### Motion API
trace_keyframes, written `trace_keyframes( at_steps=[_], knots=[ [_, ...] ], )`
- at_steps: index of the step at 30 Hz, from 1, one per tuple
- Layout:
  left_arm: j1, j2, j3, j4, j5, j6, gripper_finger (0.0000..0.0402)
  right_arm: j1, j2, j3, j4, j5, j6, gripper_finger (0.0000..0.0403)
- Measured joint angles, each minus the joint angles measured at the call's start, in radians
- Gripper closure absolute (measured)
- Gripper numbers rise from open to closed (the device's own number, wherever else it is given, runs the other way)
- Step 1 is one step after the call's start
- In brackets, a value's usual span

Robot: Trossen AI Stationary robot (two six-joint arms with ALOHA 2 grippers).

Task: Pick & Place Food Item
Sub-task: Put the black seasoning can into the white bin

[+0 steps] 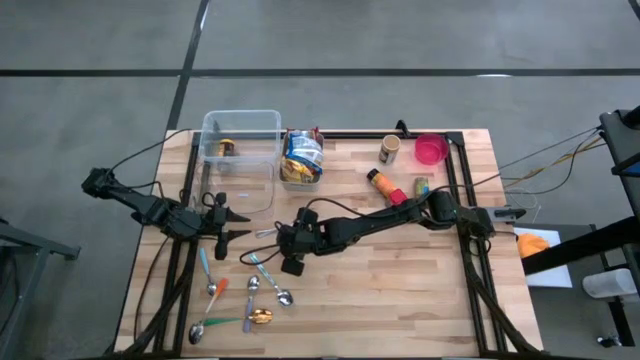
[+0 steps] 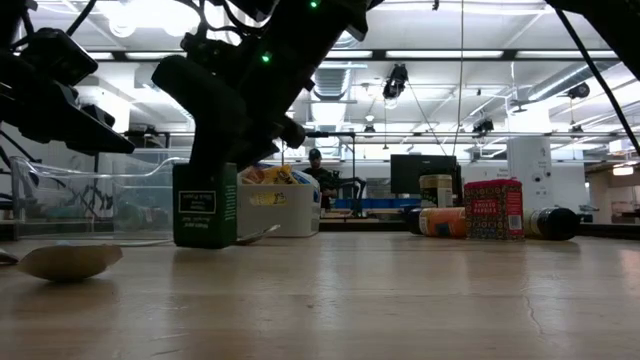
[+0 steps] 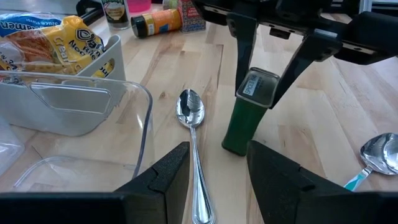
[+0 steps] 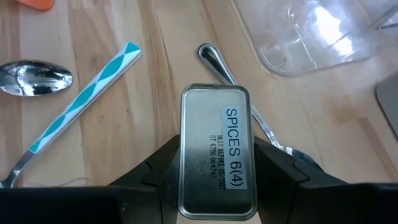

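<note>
While your right fingers (image 4: 214, 163) clamp the green spice tin (image 3: 249, 112) at its top, it stands upright on the counter (image 1: 400, 290), mid-counter just right of the clear bin (image 1: 240, 150). Your left fingers (image 3: 217, 180) hang part-open and empty, aimed at it. That high grip could let the tall tin swing or tip when you lift. A spoon (image 3: 191, 118) lies just beside its base, and the snack tub (image 1: 302, 158) stands near the bin, crowding any route there.

Overhead, table-level, two wrist views
</note>
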Motion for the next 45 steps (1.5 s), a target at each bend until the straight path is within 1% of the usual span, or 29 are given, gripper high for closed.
trace_keyframes(
  at_steps=[2, 8, 13, 16, 21, 24, 27, 31, 34, 36, 42, 45],
  knots=[
    [0.000, 0.000, 0.000, 0.000, 0.000, 0.000, 0.0238, 0.000, 0.000, 0.000, 0.000, 0.000, 0.000, 0.0232],
    [0.000, 0.000, 0.000, 0.000, 0.000, 0.000, 0.0238, 0.000, 0.000, 0.000, 0.000, 0.000, 0.004, 0.0153],
    [0.000, 0.000, 0.000, 0.000, 0.000, 0.000, 0.0238, 0.001, -0.004, 0.000, 0.017, -0.001, 0.004, 0.0111],
    [0.000, 0.000, 0.000, 0.000, 0.000, 0.000, 0.0238, 0.003, -0.018, 0.000, 0.037, 0.000, 0.003, 0.0101],
    [0.000, 0.000, 0.000, 0.000, 0.000, 0.000, 0.0238, 0.010, -0.033, 0.000, 0.094, 0.007, -0.050, 0.0099],
    [0.000, 0.000, 0.000, 0.000, 0.000, 0.000, 0.0238, 0.017, -0.048, -0.007, 0.137, 0.047, -0.083, 0.0099],
    [0.000, 0.000, 0.000, 0.000, 0.000, 0.000, 0.0238, 0.020, -0.091, -0.039, 0.203, 0.065, -0.124, 0.0099],
    [0.000, 0.000, 0.000, 0.000, 0.000, 0.000, 0.0238, 0.022, -0.168, -0.133, 0.303, 0.083, -0.163, 0.0099],
    [0.000, 0.000, 0.000, 0.000, 0.000, 0.000, 0.0238, 0.022, -0.239, -0.241, 0.411, 0.087, -0.188, 0.0099],
    [0.000, 0.000, 0.000, 0.000, 0.000, 0.000, 0.0238, 0.022, -0.296, -0.340, 0.508, 0.089, -0.198, 0.0099],
    [0.000, 0.006, 0.000, 0.001, 0.000, 0.000, 0.0238, 0.022, -0.458, -0.708, 0.913, 0.087, -0.258, 0.0099],
    [0.000, 0.007, 0.000, 0.001, 0.000, 0.000, 0.0238, 0.022, -0.551, -0.868, 1.064, 0.085, -0.268, 0.0099]
  ],
)
